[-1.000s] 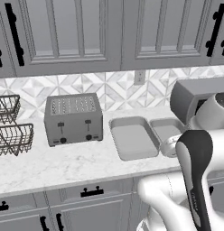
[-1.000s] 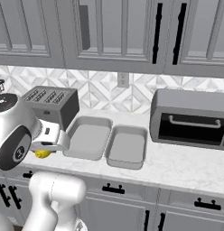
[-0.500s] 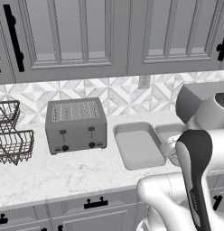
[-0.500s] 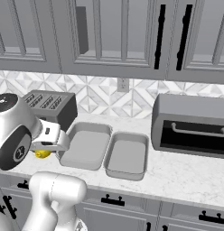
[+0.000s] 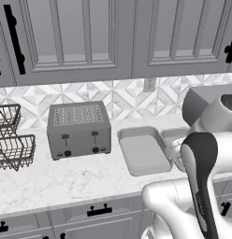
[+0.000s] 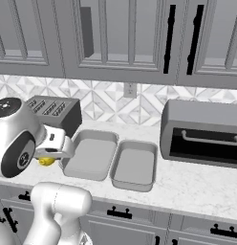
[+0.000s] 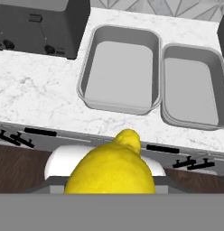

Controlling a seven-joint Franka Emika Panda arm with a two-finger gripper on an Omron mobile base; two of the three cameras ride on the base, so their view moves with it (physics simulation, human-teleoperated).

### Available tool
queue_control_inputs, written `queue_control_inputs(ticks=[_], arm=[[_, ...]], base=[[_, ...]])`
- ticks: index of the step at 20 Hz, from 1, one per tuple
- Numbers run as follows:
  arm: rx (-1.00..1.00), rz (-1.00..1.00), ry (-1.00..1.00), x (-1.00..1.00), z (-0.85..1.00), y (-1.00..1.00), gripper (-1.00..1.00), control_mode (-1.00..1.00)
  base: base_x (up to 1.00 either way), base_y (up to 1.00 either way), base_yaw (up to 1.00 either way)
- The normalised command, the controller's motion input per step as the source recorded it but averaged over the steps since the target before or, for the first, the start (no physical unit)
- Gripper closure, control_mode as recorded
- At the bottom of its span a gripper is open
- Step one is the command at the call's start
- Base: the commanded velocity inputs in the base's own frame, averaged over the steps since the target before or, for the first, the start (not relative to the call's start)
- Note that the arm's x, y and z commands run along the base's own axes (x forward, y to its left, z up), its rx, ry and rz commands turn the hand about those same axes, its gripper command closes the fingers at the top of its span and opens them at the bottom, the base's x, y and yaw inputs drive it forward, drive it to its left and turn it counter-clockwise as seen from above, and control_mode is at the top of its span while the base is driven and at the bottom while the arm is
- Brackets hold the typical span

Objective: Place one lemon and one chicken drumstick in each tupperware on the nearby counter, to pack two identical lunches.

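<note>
My gripper (image 6: 49,154) is shut on a yellow lemon (image 6: 45,161), held above the front edge of the counter (image 6: 197,186). The lemon (image 7: 111,169) looms large at the bottom of the hand view. Two grey tupperware trays lie side by side on the white marble counter (image 7: 37,94), both with nothing in them: the left one (image 7: 120,72) and the right one (image 7: 193,88). They lie just right of the gripper in the right base view, left tray (image 6: 89,155) and right tray (image 6: 134,165). My arm partly hides the right tray (image 5: 176,136) beside the left tray (image 5: 143,153). The chicken drumstick is out of view.
A grey toaster (image 5: 79,130) stands left of the trays, with black wire baskets (image 5: 10,144) farther left. A dark toaster oven (image 6: 201,139) sits right of the trays. Grey wall cabinets (image 5: 113,37) hang above, and cabinet doors with black handles (image 7: 35,131) run below the counter.
The whole scene has slid slightly and grown in both base views, so the base has moved. The lemon stays held in the gripper.
</note>
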Motion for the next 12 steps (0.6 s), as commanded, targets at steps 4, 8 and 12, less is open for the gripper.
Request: queue_control_inputs(ticks=[4, 8, 12], arm=[[0.00, 0.05, 0.00, 0.71, -0.06, 0.00, 1.00, -1.00], [0.01, 0.03, 0.00, 1.00, -0.29, -0.01, 1.00, -1.00], [-0.01, 0.00, 0.03, 1.00, -0.53, 0.00, 1.00, -1.00]], base=[[0.00, 0.00, 0.00], [0.00, 0.00, 0.00], [0.00, 0.00, 0.00]])
